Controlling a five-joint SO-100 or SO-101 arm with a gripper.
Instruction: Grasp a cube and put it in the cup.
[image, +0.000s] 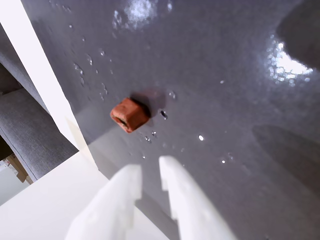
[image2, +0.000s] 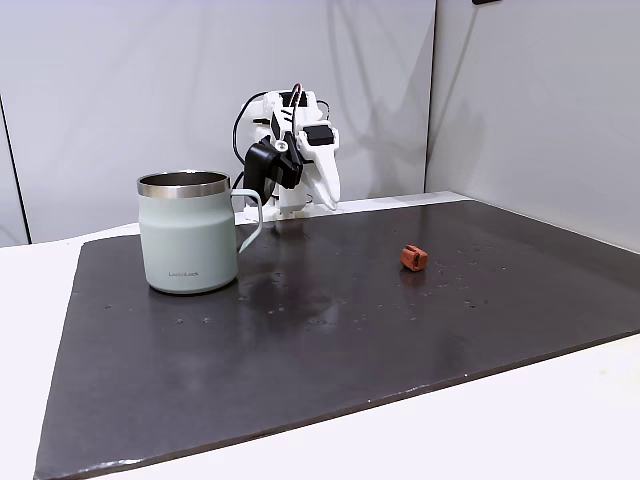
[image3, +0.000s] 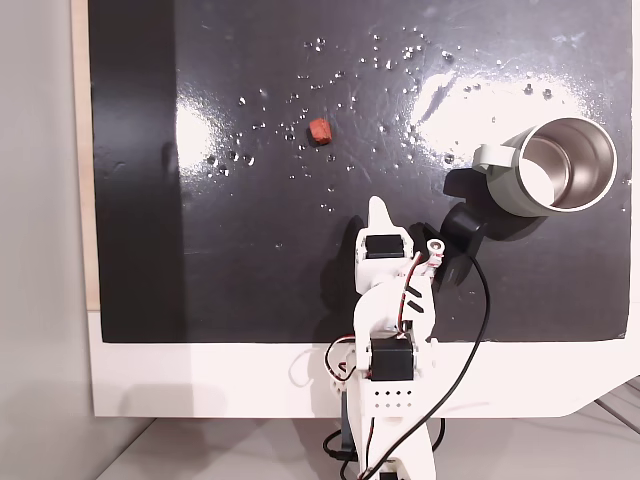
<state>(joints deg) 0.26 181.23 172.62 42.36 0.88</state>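
Observation:
The cube (image: 129, 114) is a small rust-orange block with a notch, lying on the dark wet mat ahead of my fingertips in the wrist view. In the fixed views the cube (image2: 413, 258) (image3: 319, 130) rests alone on the mat, well apart from the arm. The cup (image2: 188, 240) (image3: 550, 165) is a pale grey-green mug with a steel rim, standing upright with nothing visible inside. My gripper (image: 149, 167) (image2: 330, 203) (image3: 377, 203) hovers over the mat, well in from its edge, its white fingers a narrow gap apart and holding nothing.
The dark mat (image2: 330, 340) is glossy and dotted with water droplets. It lies on a white table (image3: 200, 380), with the arm's base at one edge. A black cable (image3: 470, 330) loops beside the arm. Grey walls stand behind the table.

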